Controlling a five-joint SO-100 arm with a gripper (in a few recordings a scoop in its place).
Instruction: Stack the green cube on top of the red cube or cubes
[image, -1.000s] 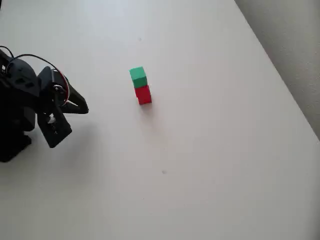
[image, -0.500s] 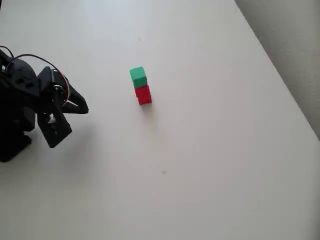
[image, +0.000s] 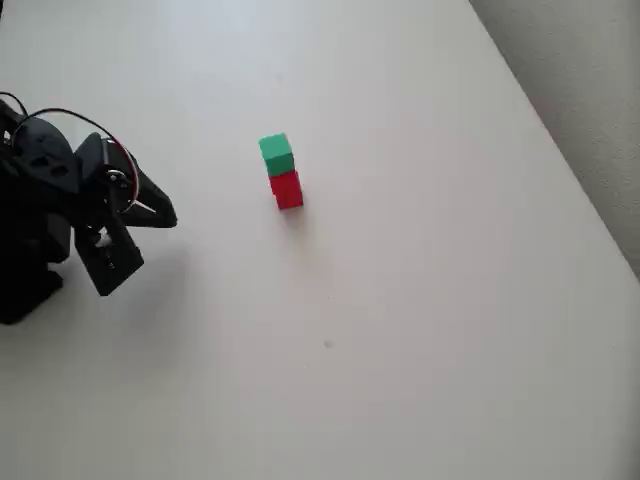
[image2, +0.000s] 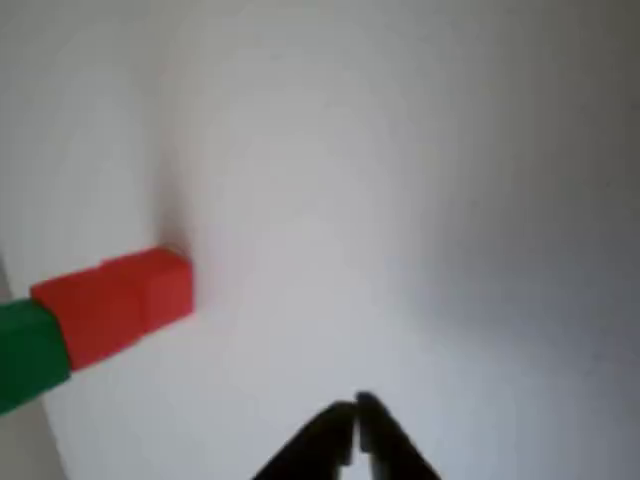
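Observation:
In the overhead view the green cube (image: 276, 153) sits on top of the red cubes (image: 287, 189), forming one upright stack near the middle of the white table (image: 420, 300). The wrist view is turned on its side, so the stack runs sideways. There, two red cubes (image2: 115, 305) lie end to end with the green cube (image2: 28, 352) at the left edge. My black gripper (image: 170, 218) is well to the left of the stack, apart from it. Its fingertips (image2: 355, 410) are closed together with nothing between them.
The table's right edge (image: 560, 165) runs diagonally, with grey floor beyond it. The arm's black base (image: 25, 270) stands at the left edge, with red and black wires looping over the wrist.

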